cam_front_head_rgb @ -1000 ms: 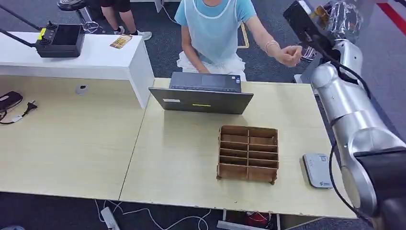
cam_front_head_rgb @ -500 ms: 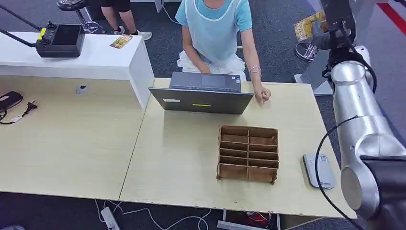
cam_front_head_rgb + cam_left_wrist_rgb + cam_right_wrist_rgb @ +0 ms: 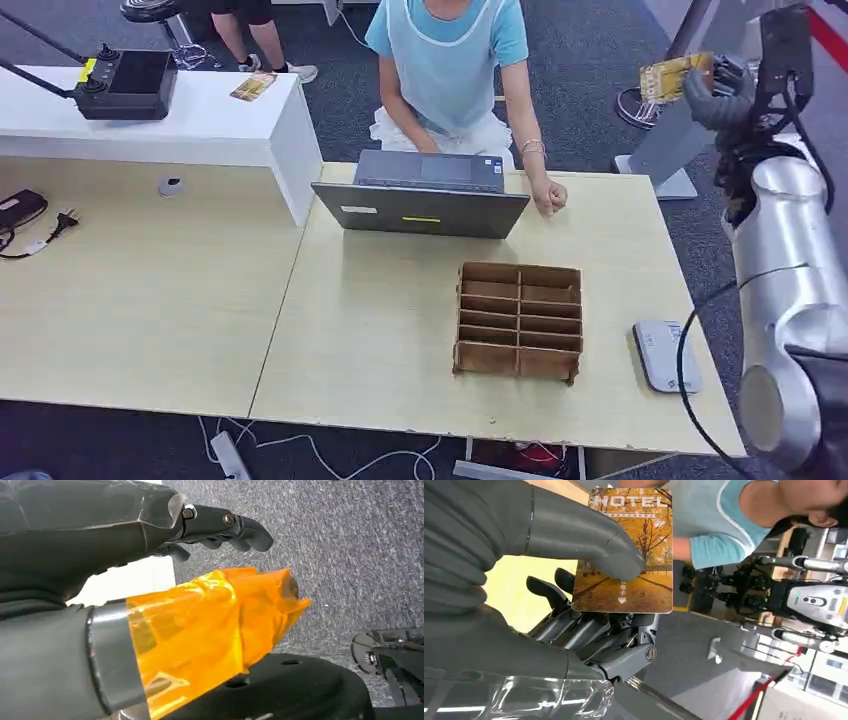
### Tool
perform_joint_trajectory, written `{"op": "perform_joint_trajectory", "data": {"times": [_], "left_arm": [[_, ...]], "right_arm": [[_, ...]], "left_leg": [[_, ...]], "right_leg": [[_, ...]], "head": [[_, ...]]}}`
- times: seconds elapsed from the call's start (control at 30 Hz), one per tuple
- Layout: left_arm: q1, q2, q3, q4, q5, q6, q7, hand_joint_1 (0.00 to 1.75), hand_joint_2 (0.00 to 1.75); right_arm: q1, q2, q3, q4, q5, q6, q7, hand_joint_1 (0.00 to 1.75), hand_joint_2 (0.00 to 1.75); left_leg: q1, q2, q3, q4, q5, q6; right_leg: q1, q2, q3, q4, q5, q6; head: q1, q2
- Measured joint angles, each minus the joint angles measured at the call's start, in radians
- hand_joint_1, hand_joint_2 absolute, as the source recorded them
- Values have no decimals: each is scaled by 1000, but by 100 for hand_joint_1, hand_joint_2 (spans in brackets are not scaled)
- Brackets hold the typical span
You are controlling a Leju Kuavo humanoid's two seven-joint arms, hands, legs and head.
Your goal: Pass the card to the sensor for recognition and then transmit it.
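Head view gives you the light wooden table first, with a person seated at its far edge behind an open laptop, one fist resting on the tabletop just beside the laptop's right end. You'll see a brown wooden divider box standing toward the near edge, between the laptop and you, and the small grey sensor lying flat near the near right corner, well apart from the box. A white counter with a black controller stands off the far left corner. Your right hand is raised high beyond the table's right edge, well above and away from the sensor, pinching the card between thumb and fingers. That card is printed with autumn trees in orange-gold, "HOTEL" across one end. Your left hand holds nothing, its fingers loosely extended over grey carpet.
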Motion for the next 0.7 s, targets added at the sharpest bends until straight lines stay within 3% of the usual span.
{"op": "perform_joint_trajectory", "data": {"times": [0.17, 0.47, 0.7], "left_arm": [[1, 0, 5, 0, 7, 2, 11, 0, 0], [4, 0, 20, 0, 20, 6, 10, 0, 0], [4, 0, 23, 0, 21, 6, 8, 0, 0]], "right_arm": [[110, -68, -19, -64, -120, 42, -8, 175, 175], [301, -185, -37, -174, -211, 88, -10, 175, 175], [411, -237, -50, -222, -286, 153, -12, 175, 175]], "left_leg": [[0, -1, -1, 0, 0, 0], [0, -1, -1, 0, -1, 1], [0, -1, -1, 0, -1, 1]], "right_leg": [[0, -1, 0, 0, 0, 0], [0, -1, 0, 0, 0, 0], [0, -1, -1, 0, 0, 0]], "head": [[0, 0], [0, 0], [0, 0]]}}
